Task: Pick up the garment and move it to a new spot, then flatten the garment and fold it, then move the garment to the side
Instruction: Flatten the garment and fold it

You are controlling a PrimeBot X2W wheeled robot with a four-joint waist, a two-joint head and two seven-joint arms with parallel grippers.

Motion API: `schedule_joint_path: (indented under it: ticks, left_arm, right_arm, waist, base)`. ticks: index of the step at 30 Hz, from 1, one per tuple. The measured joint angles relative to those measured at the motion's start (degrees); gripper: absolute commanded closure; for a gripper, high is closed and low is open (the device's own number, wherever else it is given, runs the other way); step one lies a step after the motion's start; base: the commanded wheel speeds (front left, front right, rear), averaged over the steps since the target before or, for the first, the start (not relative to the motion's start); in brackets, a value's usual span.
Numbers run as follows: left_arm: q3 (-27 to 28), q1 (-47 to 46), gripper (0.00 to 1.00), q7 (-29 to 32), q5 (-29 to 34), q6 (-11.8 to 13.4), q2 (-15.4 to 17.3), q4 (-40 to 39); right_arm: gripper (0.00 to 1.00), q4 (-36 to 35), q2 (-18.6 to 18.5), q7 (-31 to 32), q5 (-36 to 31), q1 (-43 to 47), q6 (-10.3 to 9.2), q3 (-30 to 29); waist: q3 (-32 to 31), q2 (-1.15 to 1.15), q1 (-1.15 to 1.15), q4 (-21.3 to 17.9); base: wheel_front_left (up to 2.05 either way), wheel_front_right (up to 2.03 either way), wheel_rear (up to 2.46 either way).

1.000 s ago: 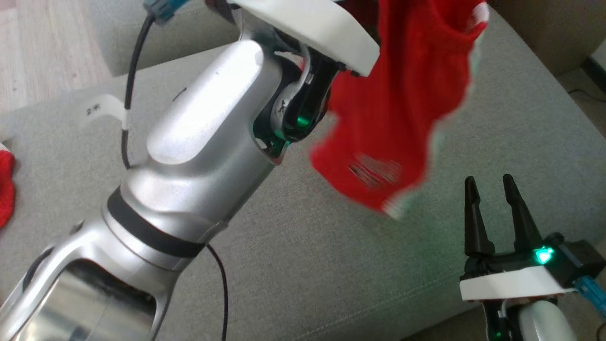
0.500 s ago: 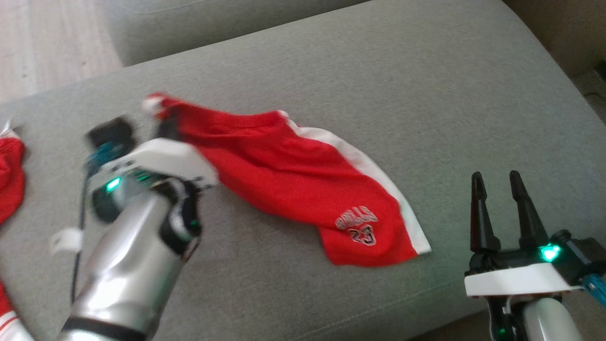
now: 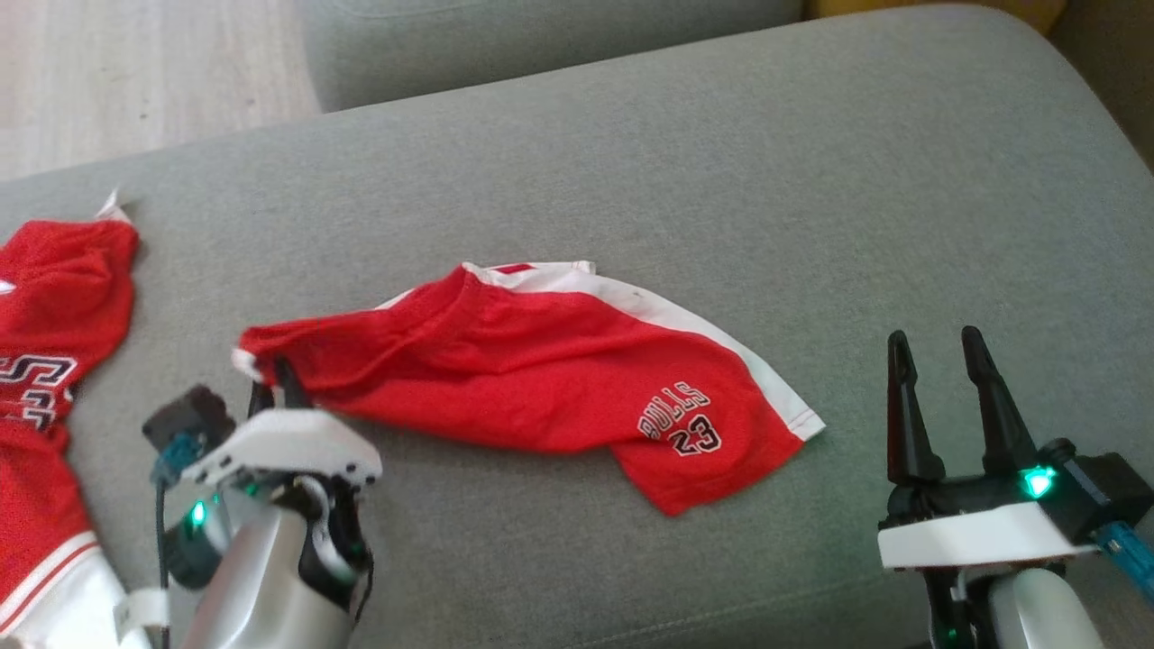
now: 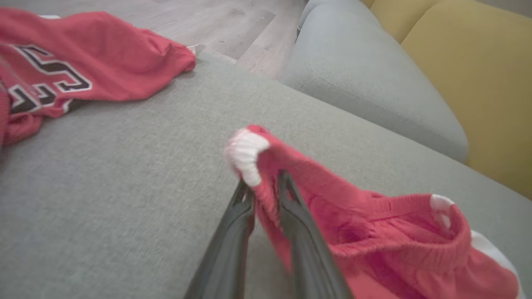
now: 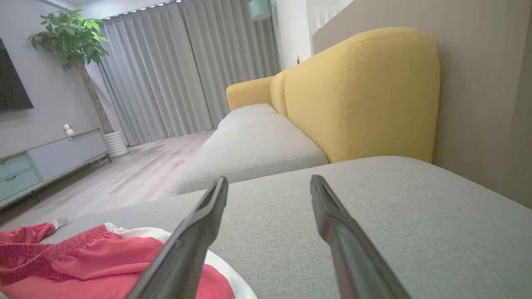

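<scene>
Left wrist view: left pincer (image 4: pixel 263 181) clamps garment (image 4: pixel 357 226) waistband.

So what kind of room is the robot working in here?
Probably a home living room: a sofa with a yellow back, long grey curtains and a potted plant. The red shorts lie on the sofa's grey seat.

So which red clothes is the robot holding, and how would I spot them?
Look at the big grey sofa cushion. In its middle lie red shorts with a white side stripe, one waistband corner pinched in the left fingers. Unlike the red jersey at the cushion's left end, they read BULLS 23 near the hem.
</scene>
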Motion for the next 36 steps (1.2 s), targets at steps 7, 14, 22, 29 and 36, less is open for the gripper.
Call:
schedule_joint_path:
  ticks: [7,14,22,29,36]
  left_arm:
    - [0.7,4.1,0.00,0.0,-1.0,-1.7,-0.1,-1.1]
    - [-3.8,8.3,0.00,0.0,3.0,-2.0,-0.1,-9.6]
    - [-12.5,6.1,0.00,0.2,7.1,-4.2,0.0,-10.5]
    - [-18.1,-9.8,0.00,8.2,7.1,-6.9,-0.1,1.3]
    - [-18.6,-17.6,0.00,13.0,7.0,-7.8,0.1,14.6]
  right_arm:
    - [0.00,0.1,0.0,0.0,-0.9,1.7,0.00,-0.1]
    - [0.00,-0.4,0.0,0.0,-1.4,2.2,0.00,-0.4]
    - [0.00,-1.4,0.0,0.0,-2.0,2.1,0.00,0.3]
    - [0.00,-1.5,0.0,0.0,-1.5,1.6,0.00,1.5]
    - [0.00,-1.3,0.0,0.0,-0.7,0.4,0.00,1.9]
  waist:
    - [-1.6,0.00,0.00,1.7]
    - [-2.6,0.00,0.00,2.4]
    - [-1.2,0.00,0.00,0.6]
    - [1.2,0.00,0.00,-2.7]
    - [2.8,0.00,0.00,-6.5]
  base:
    - [0.00,0.00,0.00]
    - [0.00,0.00,0.00]
    - [0.00,0.00,0.00]
    - [0.00,0.00,0.00]
    - [0.00,0.00,0.00]
